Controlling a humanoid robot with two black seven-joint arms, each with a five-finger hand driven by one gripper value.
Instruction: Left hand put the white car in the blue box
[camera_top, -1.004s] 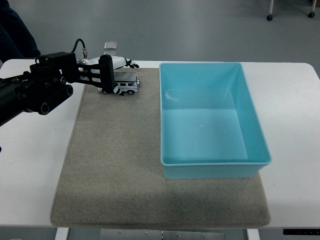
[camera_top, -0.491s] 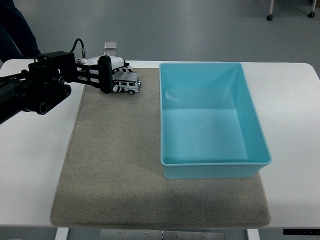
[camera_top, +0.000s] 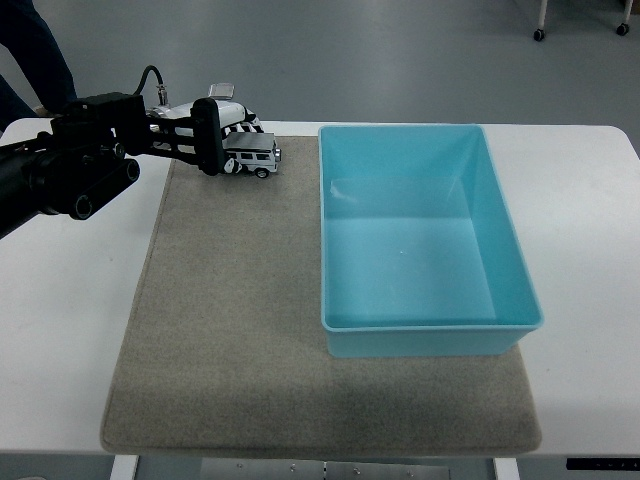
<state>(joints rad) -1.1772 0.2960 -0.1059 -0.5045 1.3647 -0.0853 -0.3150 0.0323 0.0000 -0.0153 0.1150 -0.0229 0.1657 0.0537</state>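
The white toy car (camera_top: 254, 157) is at the far left of the grey mat (camera_top: 230, 330), just left of the blue box (camera_top: 430, 338). My left hand (camera_top: 222, 138) comes in from the left and is shut on the car, with the black thumb on its near side and the other fingers behind its roof. The car looks held slightly above the mat, with its rear pointing right towards the box. The box is open-topped and holds nothing. The right hand is out of view.
The mat covers the middle of the white table (camera_top: 70, 300). A person's dark sleeve (camera_top: 35, 45) shows at the top left. A small silver part of my left hand shows beyond the table's far edge.
My left hand has closed around the car and raised it a little, moving up and slightly back. The box has not moved.
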